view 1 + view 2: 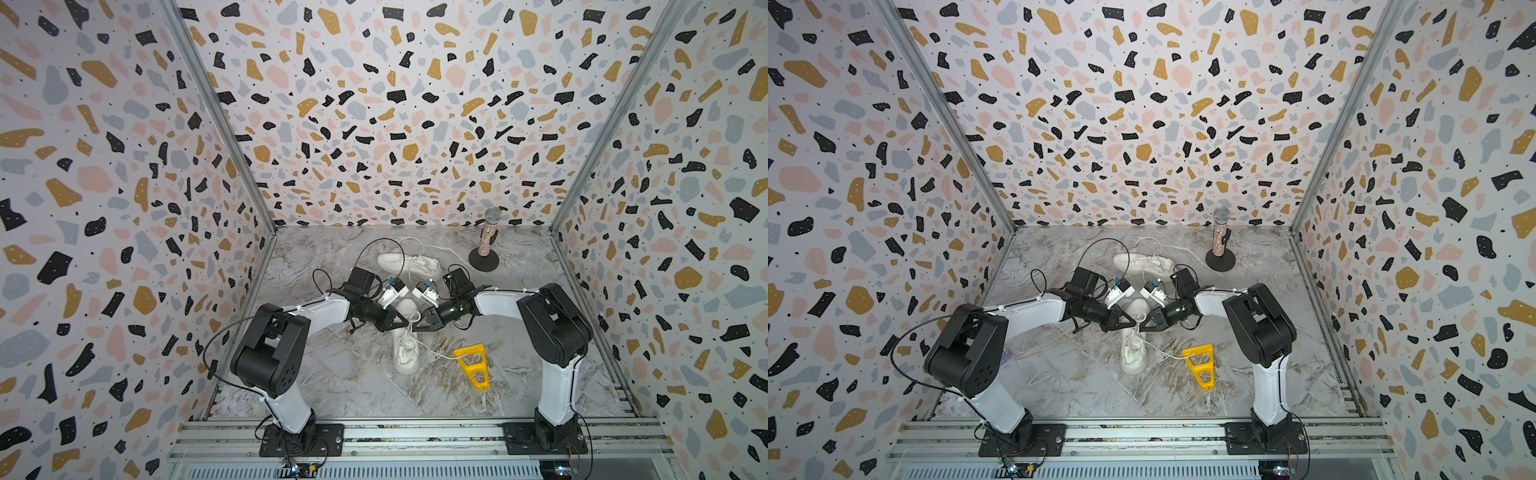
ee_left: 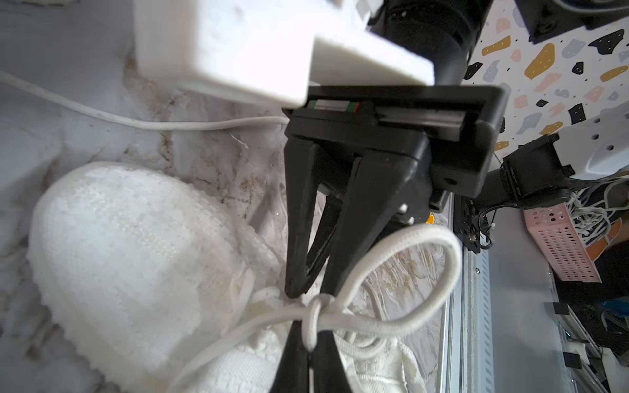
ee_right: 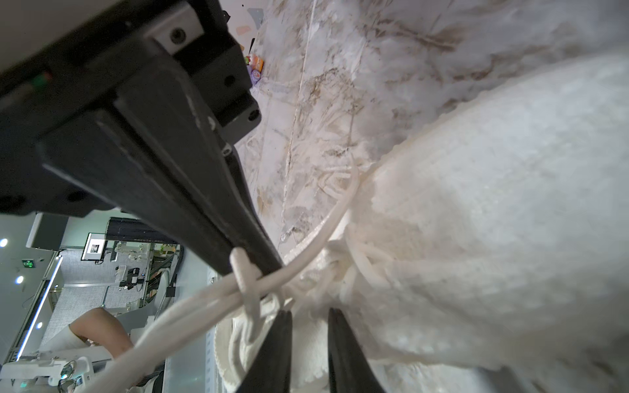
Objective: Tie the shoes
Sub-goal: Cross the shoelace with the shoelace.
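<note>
In both top views the near shoe (image 1: pixel 405 357) (image 1: pixel 1133 358) lies mid-tabletop (image 1: pixel 332 382). The far shoe (image 1: pixel 409 262) (image 1: pixel 1142 262) lies behind it, near a microphone (image 1: pixel 487 243). Both jaws meet over the near shoe.

In the left wrist view, the left jaws are clamped on the lace (image 2: pixel 340 320) just by its knot. The right jaws stand slightly parted, tips at the knot.

In the right wrist view, the right jaws are apart over the near shoe (image 3: pixel 476 204) with nothing between them. The left jaws are closed, lace (image 3: pixel 245 275) at their tip.
</note>
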